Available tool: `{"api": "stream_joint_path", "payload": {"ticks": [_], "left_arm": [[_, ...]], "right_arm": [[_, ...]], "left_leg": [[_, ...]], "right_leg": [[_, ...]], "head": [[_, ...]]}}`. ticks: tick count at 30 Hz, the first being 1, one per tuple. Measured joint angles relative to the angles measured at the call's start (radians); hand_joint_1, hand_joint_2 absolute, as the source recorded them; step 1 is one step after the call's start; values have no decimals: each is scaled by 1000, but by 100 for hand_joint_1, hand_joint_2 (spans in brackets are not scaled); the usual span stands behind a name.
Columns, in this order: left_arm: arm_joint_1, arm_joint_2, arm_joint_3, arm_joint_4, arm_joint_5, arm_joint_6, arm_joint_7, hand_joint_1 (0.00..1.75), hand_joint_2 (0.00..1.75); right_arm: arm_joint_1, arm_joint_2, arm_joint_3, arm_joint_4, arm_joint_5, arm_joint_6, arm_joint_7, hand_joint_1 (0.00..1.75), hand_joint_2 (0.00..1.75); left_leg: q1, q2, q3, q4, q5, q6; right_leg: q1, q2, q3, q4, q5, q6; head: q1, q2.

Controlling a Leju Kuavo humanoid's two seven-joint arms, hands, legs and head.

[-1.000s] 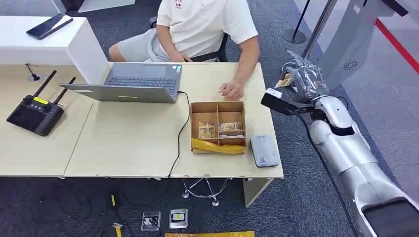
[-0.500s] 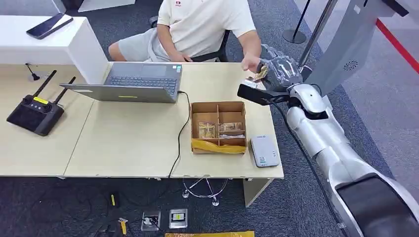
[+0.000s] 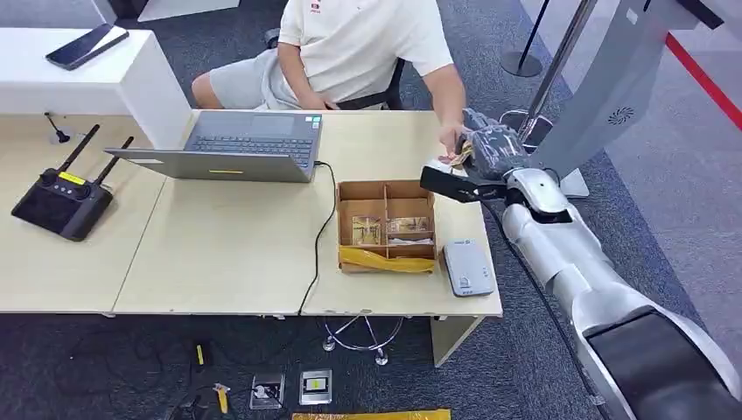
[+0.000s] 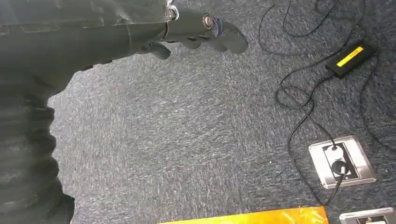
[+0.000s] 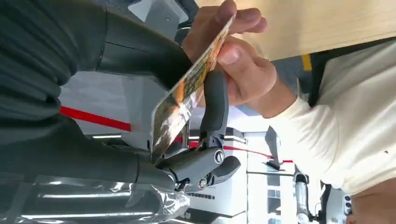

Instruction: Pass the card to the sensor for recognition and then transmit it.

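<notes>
My right hand (image 3: 488, 149) reaches over the table's far right corner and holds a colourful card (image 3: 456, 158) out to the seated person. In the right wrist view the card (image 5: 187, 93) sits between my thick thumb and a dark finger (image 5: 215, 100), while the person's hand (image 5: 238, 65) pinches its far end. The grey-white card sensor (image 3: 467, 268) lies on the table's front right corner, beside a cardboard box (image 3: 386, 188) of cards. My left hand (image 4: 187, 23) hangs over the carpet, fingers apart and holding nothing.
An open laptop (image 3: 236, 144) sits mid-table with its cable running off the front edge. A black controller (image 3: 61, 201) lies at the left, a phone (image 3: 86, 45) on the white counter. A grey kiosk (image 3: 612, 79) stands right of my arm. Floor sockets (image 4: 341, 161) and cables lie below.
My right arm swung left from beyond the table's edge, carrying the card to the person. The person's hand lifted off the table and took hold of the card's far end.
</notes>
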Motion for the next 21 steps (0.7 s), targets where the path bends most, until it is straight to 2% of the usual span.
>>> {"api": "stream_joint_path", "payload": {"ticks": [9, 15, 21], "left_arm": [[-3, 0, 0, 0, -13, 1, 0, 0, 175], [6, 0, 1, 0, -2, 19, -7, 0, 175], [30, 0, 4, 0, 5, 44, -18, 0, 175]], "right_arm": [[1, -4, -7, 20, -12, -70, 10, 0, 175], [4, -21, -32, -9, -46, -57, 11, 0, 175], [55, -83, -79, -117, -91, -3, 53, 0, 175]], "left_leg": [[0, 0, 0, 0, 0, 0], [0, 0, 0, 0, 0, 0], [0, 0, 0, 0, 0, 0]], "right_leg": [[0, 1, 0, 0, 0, 0], [0, 1, 0, 0, 0, 0], [0, 0, 0, 0, 0, 0]], "head": [[0, 0], [0, 0], [0, 0]]}}
